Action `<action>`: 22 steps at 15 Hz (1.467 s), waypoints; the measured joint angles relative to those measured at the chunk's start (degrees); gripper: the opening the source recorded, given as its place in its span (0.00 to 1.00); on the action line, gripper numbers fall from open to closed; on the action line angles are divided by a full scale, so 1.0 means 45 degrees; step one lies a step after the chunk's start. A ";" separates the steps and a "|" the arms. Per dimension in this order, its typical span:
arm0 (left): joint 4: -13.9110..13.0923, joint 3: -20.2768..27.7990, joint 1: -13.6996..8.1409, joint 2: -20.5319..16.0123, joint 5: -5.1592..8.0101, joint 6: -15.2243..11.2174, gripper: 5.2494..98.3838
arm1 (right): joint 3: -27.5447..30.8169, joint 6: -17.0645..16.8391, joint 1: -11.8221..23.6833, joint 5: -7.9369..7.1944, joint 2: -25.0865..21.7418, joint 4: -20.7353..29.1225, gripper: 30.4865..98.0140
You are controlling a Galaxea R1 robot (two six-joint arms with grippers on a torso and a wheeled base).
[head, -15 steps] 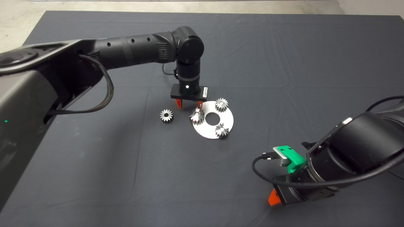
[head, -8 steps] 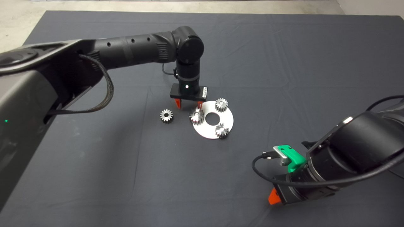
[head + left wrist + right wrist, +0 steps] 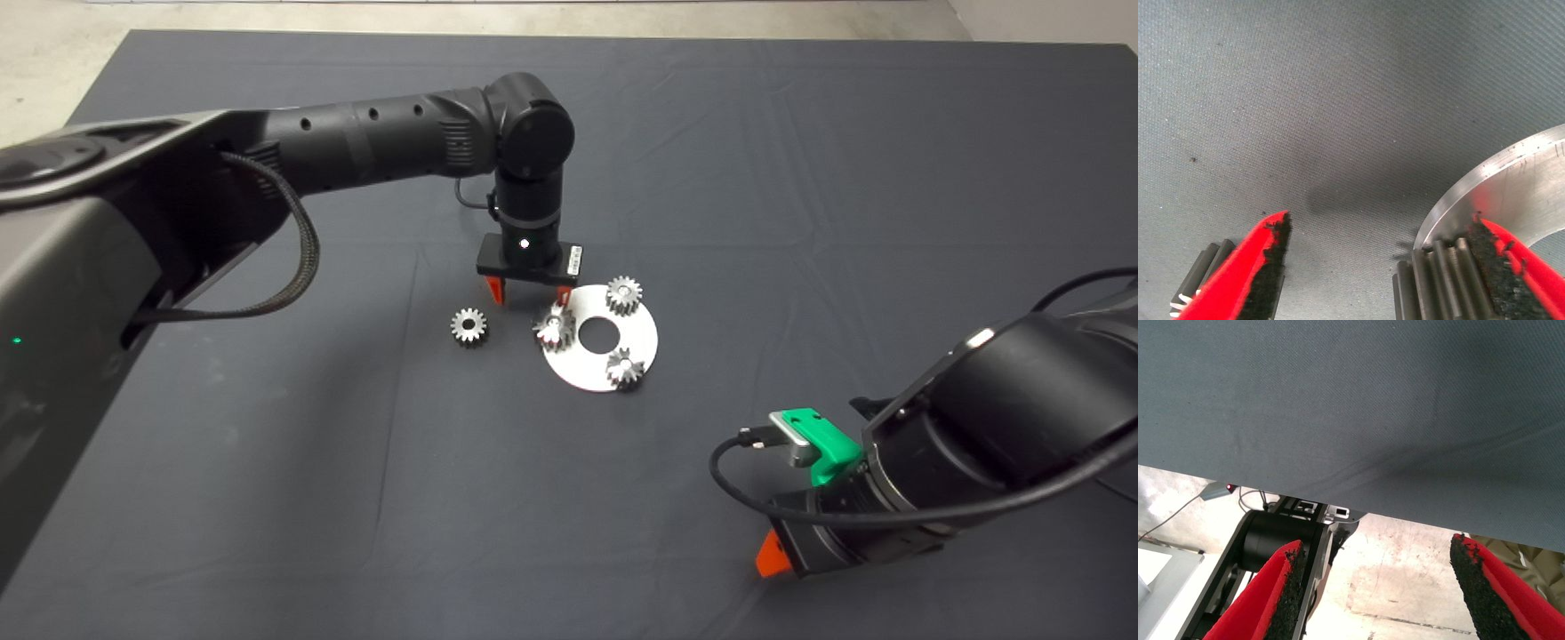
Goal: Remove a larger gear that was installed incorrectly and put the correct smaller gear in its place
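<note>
Looking down, I see a creased dark mat (image 3: 800, 178), pale concrete floor (image 3: 53, 62) beyond; left gripper (image 3: 528, 294) spread wide over the larger gear (image 3: 553, 327), right gripper (image 3: 1378, 593) parked wide.

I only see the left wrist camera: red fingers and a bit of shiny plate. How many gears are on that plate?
Observer: Three gears stand on the round plate, spaced around its centre hole.
Operator: Is there a gear that's not on it?
Observer: Yes, the smaller gear lies by itself on the mat, beside the plate.
Operator: Where's the other arm?
Observer: The right gripper is parked at the mat's near right edge, fingers open and holding nothing.
</note>
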 measured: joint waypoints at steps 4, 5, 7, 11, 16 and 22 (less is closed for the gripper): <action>-0.0016 0.0534 0.0000 0.0016 -0.0019 0.0024 0.71 | 0.0000 0.0000 0.0000 0.0000 0.0000 0.0000 0.41; -0.0022 0.0631 0.0005 0.0014 -0.0014 0.0024 0.71 | 0.0000 0.0000 0.0000 0.0001 0.0000 0.0000 0.41; -0.0035 0.0723 0.0000 0.0011 -0.0019 -0.0017 0.71 | -0.0005 0.0000 0.0000 0.0002 0.0000 0.0000 0.41; -0.0127 0.1249 0.0024 0.0022 0.0035 -0.0123 0.72 | -0.0126 -0.0014 0.0000 0.0005 0.0000 0.0000 0.41; -0.0328 0.1390 0.0030 0.0005 0.0127 -0.0147 0.72 | -0.0276 -0.0154 0.0000 0.0005 0.0000 0.0000 0.41; -0.0347 0.1392 0.0030 0.0011 0.0122 -0.0166 0.72 | -0.0406 -0.0379 0.0000 0.0005 0.0000 0.0000 0.41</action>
